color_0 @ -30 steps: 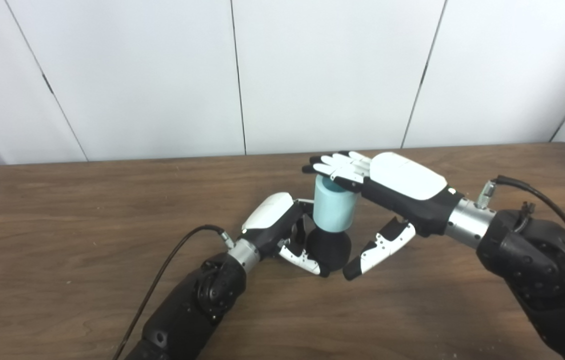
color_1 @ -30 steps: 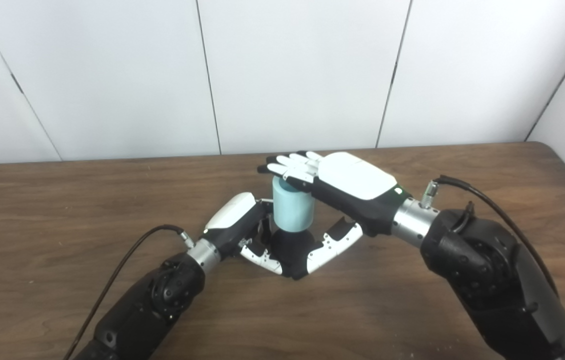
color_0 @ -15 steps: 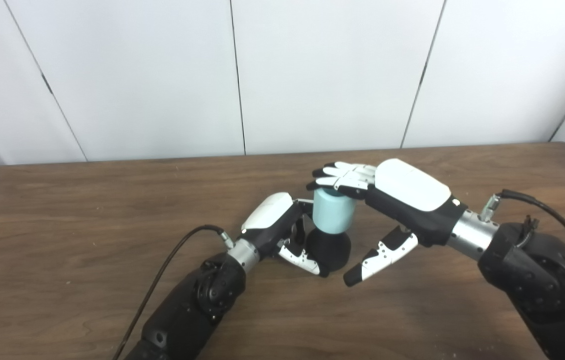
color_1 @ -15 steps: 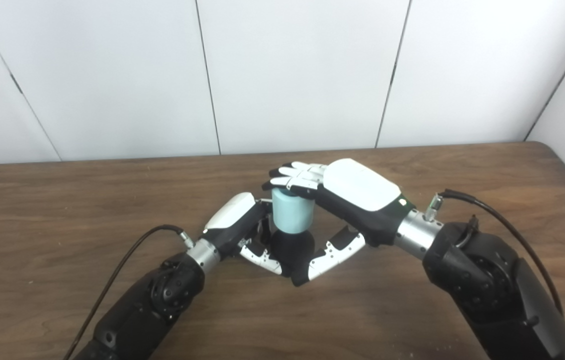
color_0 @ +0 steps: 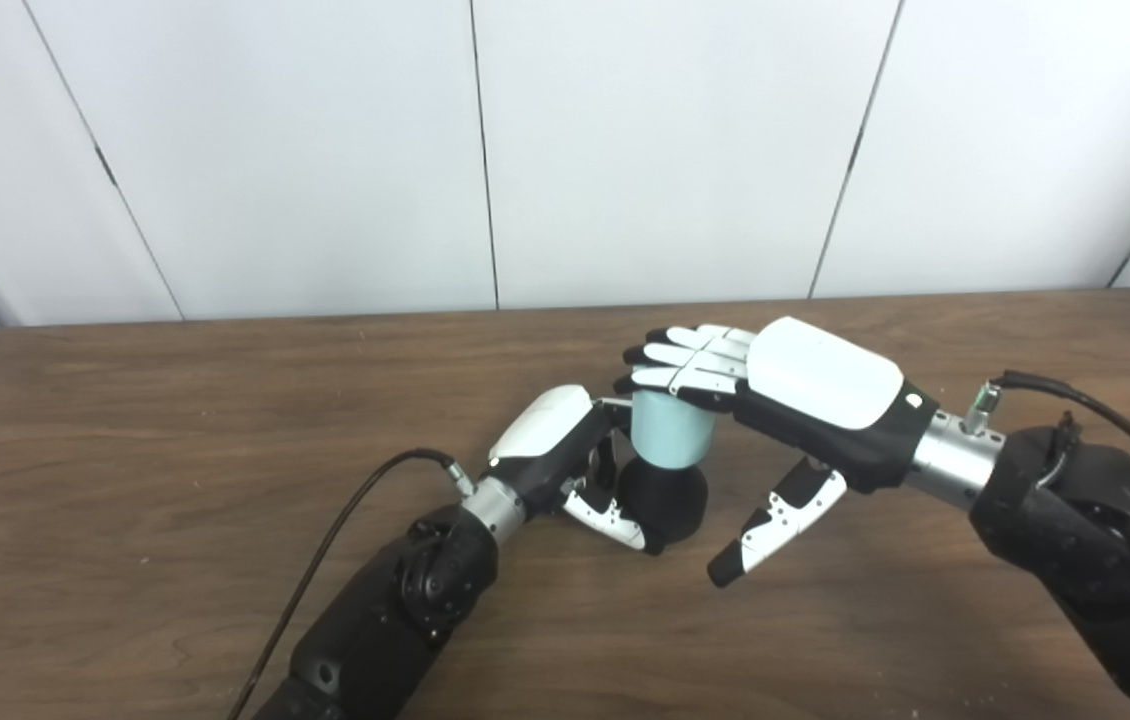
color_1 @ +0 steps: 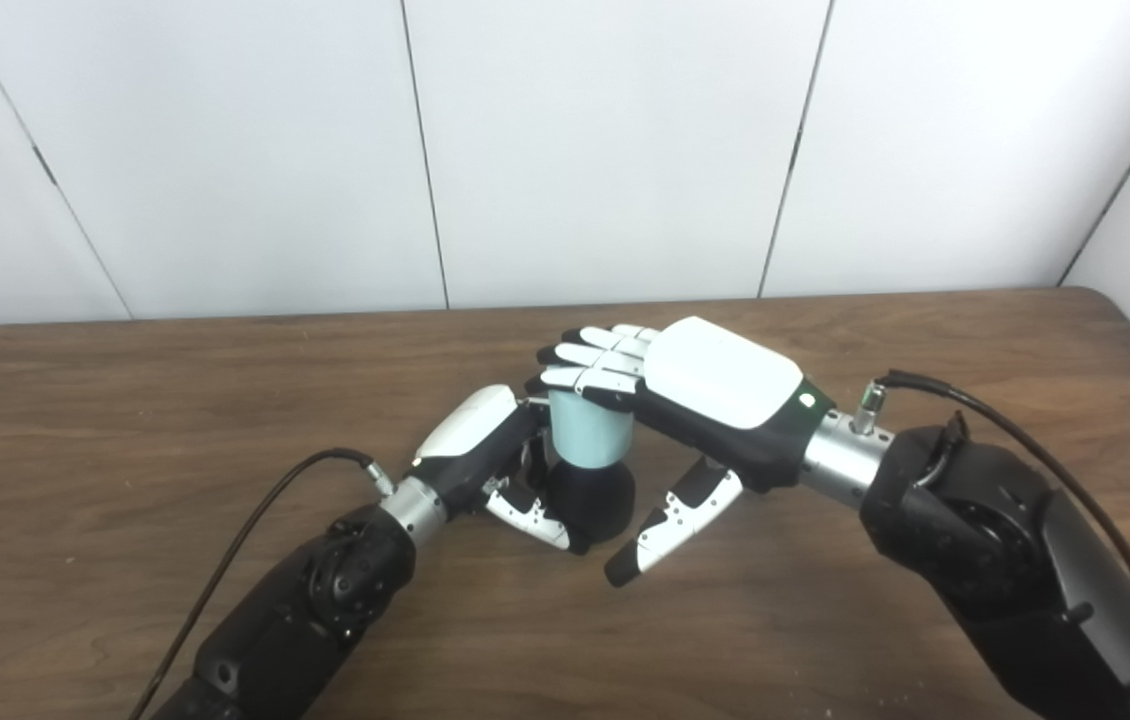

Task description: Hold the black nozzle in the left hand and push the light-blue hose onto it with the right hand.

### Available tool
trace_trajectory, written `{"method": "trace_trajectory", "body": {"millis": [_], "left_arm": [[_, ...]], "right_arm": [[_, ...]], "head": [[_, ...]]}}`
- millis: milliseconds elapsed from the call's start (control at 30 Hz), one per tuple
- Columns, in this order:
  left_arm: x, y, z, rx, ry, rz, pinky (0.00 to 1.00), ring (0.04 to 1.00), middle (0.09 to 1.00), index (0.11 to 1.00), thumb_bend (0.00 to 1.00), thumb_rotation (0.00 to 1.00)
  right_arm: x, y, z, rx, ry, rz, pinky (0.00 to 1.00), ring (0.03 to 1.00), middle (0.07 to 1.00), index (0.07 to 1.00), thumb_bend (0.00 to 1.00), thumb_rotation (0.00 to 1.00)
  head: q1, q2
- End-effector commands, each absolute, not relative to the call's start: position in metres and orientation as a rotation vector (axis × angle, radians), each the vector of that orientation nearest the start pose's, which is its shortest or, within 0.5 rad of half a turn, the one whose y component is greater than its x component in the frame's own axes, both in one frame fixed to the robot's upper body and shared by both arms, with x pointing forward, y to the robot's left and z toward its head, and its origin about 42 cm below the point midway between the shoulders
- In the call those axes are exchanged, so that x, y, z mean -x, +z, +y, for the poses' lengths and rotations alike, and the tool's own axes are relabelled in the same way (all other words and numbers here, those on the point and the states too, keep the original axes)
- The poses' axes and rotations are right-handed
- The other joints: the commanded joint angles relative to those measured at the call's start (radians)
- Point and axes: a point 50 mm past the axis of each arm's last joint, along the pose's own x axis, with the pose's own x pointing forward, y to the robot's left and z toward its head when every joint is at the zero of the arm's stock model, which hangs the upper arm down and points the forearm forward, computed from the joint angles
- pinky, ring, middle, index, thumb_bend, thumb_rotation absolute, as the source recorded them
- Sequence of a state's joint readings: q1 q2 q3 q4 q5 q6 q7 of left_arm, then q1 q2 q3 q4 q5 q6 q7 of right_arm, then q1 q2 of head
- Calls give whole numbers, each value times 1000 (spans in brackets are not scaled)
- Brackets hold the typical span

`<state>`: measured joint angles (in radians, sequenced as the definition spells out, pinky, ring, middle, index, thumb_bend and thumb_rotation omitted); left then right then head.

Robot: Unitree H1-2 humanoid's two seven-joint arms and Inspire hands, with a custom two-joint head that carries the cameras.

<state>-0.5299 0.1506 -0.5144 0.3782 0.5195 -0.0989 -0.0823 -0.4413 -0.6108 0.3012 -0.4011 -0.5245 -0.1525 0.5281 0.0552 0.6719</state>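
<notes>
The black nozzle (color_0: 665,497) stands on the wooden table (color_0: 125,440) near its middle, and my left hand (color_0: 565,462) is shut around its left side. A short light-blue hose (color_0: 669,432) sits upright on top of the nozzle. My right hand (color_0: 785,385) lies flat, palm down, over the hose's top end, fingers (color_0: 685,360) stretched out and resting on its rim. The right thumb (color_0: 775,515) hangs down to the right of the nozzle, apart from it. The hose's top opening is hidden under the fingers.
White wall panels (color_0: 665,140) rise behind the table's far edge. A black cable (color_0: 325,550) runs from my left wrist toward the near edge, and another (color_0: 1075,395) loops from my right wrist.
My right hand has come down with its fingers on the hose, and the hose now shows less height, its top hidden under them. The left hand has stayed in place; the camera shifted slightly.
</notes>
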Motion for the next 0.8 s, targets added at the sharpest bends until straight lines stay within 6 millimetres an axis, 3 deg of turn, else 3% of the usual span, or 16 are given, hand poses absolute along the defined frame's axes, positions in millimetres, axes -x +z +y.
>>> {"method": "trace_trajectory", "body": {"millis": [0,267,533,767], "left_arm": [[-399,107,122,-1000,-647,-99,391,432,454,512,523,0],[-398,107,124,-998,-643,-96,386,425,452,513,523,0],[-399,109,126,-990,-636,-100,387,423,450,515,523,0],[-399,109,128,-988,-625,-111,392,424,457,512,523,0]], "right_arm": [[-326,288,-227,1425,835,-649,935,953,935,878,702,695],[-329,283,-234,1491,816,-613,937,964,948,885,703,699],[-327,277,-241,1522,778,-519,962,1000,1000,983,704,761],[-323,275,-244,1528,744,-458,965,1000,1000,1000,726,781]], "head": [[2,2],[-1,9],[-1,13],[-11,17]]}}
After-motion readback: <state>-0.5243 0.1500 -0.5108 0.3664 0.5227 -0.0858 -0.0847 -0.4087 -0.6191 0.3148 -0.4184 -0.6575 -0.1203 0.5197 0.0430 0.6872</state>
